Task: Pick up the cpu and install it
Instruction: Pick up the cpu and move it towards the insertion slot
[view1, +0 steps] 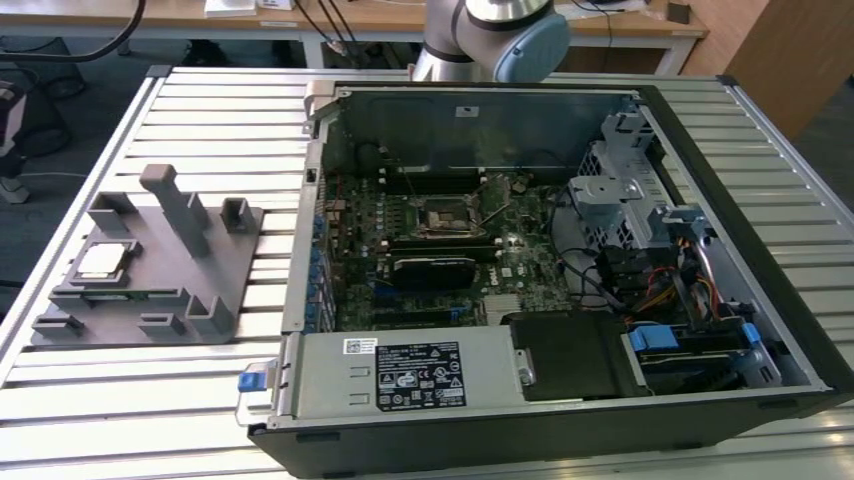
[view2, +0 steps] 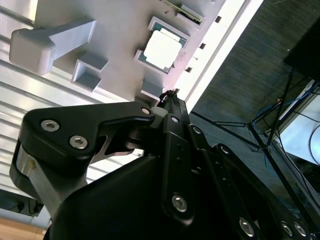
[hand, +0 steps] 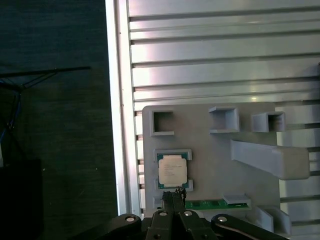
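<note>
Starting at the exterior view's left, you find a grey plastic fixture tray (view1: 171, 300) with a matte surface, some square pockets and tall upright blocks. The cpu (view1: 104, 260) lies flat in a framed pocket of this tray, near its left edge. It is a small square chip with a shiny silvery top and a green rim.

In both wrist views the cpu (view2: 162, 49) (hand: 172, 169) looks bright and smooth. A thin green circuit strip (hand: 205, 204) lies just beside its pocket.

The gripper (hand: 173, 192) is black metal with round screw heads, and you see it also in the second wrist view (view2: 169, 95). Its two slim fingers are pressed together and hold nothing. Their tips are well above the cpu and do not touch it.

The tray stands on a table (view1: 200, 110) made of long ribbed aluminium slats.

More to the right, in the middle of the exterior view, an open computer case (view1: 727, 215) of dark sheet metal lies on its side. Inside it is the green motherboard (view1: 358, 235) with a dark socket (view1: 438, 222) that has a square metal frame. A grey box with a white label (view1: 400, 375) fills the lower part of the case.

At the top centre the robot arm (view1: 497, 28) shows a rounded silver and pale blue joint. Behind it stands a wooden desk (view1: 374, 16). The floor (hand: 55, 125) is dark carpet.
</note>
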